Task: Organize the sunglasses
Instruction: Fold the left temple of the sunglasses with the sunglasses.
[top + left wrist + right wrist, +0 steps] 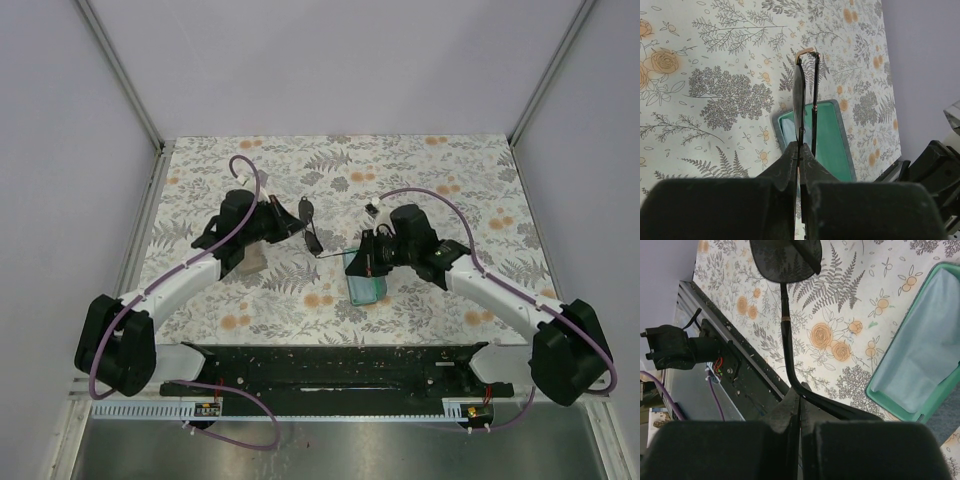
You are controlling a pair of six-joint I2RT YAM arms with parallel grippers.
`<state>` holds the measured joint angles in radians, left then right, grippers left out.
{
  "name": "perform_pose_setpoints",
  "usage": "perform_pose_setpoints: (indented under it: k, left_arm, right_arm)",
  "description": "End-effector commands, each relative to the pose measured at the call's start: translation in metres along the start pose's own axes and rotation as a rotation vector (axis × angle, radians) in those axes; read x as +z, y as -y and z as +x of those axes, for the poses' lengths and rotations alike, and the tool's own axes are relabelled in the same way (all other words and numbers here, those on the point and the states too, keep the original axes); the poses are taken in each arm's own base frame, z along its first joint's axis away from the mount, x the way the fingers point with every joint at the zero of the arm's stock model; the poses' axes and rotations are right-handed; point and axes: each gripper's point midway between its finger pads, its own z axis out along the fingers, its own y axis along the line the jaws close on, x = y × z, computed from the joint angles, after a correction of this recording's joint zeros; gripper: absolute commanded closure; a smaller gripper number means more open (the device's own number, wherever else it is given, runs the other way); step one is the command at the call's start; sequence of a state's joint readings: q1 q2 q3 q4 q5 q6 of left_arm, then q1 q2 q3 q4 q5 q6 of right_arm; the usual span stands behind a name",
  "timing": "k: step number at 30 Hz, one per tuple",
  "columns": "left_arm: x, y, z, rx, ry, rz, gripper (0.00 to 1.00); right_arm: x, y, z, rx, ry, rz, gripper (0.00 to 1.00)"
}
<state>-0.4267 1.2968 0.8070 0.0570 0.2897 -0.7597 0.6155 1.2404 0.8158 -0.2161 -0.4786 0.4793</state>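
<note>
The black wire-framed sunglasses (pixel 308 211) hang above the table between both grippers. My left gripper (pixel 297 222) is shut on the frame by one dark lens (pixel 800 95), seen edge-on in the left wrist view above its closed fingertips (pixel 801 147). My right gripper (pixel 354 261) is shut on the curved end of a temple arm (pixel 786 340), which leads up to a dark lens (pixel 785 260). The open teal case (pixel 367 290) lies below the right gripper. The purple-lensed pair is not in view.
A light-blue cloth (pixel 925 355) lies inside the teal case (pixel 879 391). A beige case (pixel 251 262) lies under the left arm's wrist. The black base rail (pixel 330 365) runs along the near edge. Grey walls enclose the floral table (pixel 440 170).
</note>
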Motion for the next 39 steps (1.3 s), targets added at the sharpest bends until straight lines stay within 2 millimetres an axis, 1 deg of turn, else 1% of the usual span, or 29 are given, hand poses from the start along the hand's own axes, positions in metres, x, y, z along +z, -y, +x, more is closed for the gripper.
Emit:
perform_pose_setpoints:
  k: [1,3,7,10,14,17,19,22,23,25,27,31,36,39]
  left_arm:
    - [-0.003,0.009,-0.001,0.065,0.039,0.009,1.0]
    - [-0.001,0.009,0.008,0.076,0.025,0.003,1.0]
    - [0.001,0.021,0.026,0.122,-0.008,0.021,1.0]
    - [0.001,0.026,0.039,0.153,-0.04,0.031,1.0]
    - [0.002,0.024,0.05,0.153,-0.074,0.038,1.0]
    - [0.003,0.021,0.052,0.153,-0.084,0.027,1.0]
    - [0.004,0.018,0.052,0.155,-0.088,0.015,1.0]
    - [0.005,0.018,0.053,0.15,-0.092,0.015,1.0]
    - [0.005,0.021,0.052,0.146,-0.091,0.024,1.0]
    - [0.006,0.025,0.054,0.136,-0.099,0.045,1.0]
    - [0.006,0.029,0.054,0.123,-0.1,0.061,1.0]
    - [0.007,0.034,0.055,0.109,-0.112,0.082,1.0]
    - [0.004,0.037,0.056,0.105,-0.121,0.1,1.0]
    - [0.003,0.039,0.057,0.103,-0.126,0.107,1.0]
  right_arm:
    - [0.01,-0.014,-0.037,-0.047,0.062,-0.014,1.0]
    - [0.019,-0.014,-0.046,-0.052,0.061,-0.013,1.0]
    - [0.037,-0.009,-0.067,-0.074,0.072,0.017,1.0]
    - [0.049,-0.004,-0.078,-0.083,0.064,0.043,1.0]
    - [0.057,0.001,-0.078,-0.077,0.045,0.049,1.0]
    - [0.052,0.005,-0.073,-0.071,0.045,0.075,1.0]
    - [0.045,0.009,-0.071,-0.071,0.055,0.104,1.0]
    - [0.032,0.009,-0.065,-0.075,0.07,0.123,0.86]
    - [0.029,0.007,-0.064,-0.074,0.076,0.118,0.81]
    - [0.026,0.005,-0.059,-0.065,0.074,0.098,0.71]
    - [0.026,0.003,-0.056,-0.055,0.077,0.074,0.67]
    - [0.03,-0.006,-0.053,-0.047,0.075,0.013,0.64]
    - [0.037,-0.008,-0.055,-0.047,0.067,-0.009,0.61]
    - [0.037,-0.011,-0.059,-0.054,0.073,-0.02,0.6]
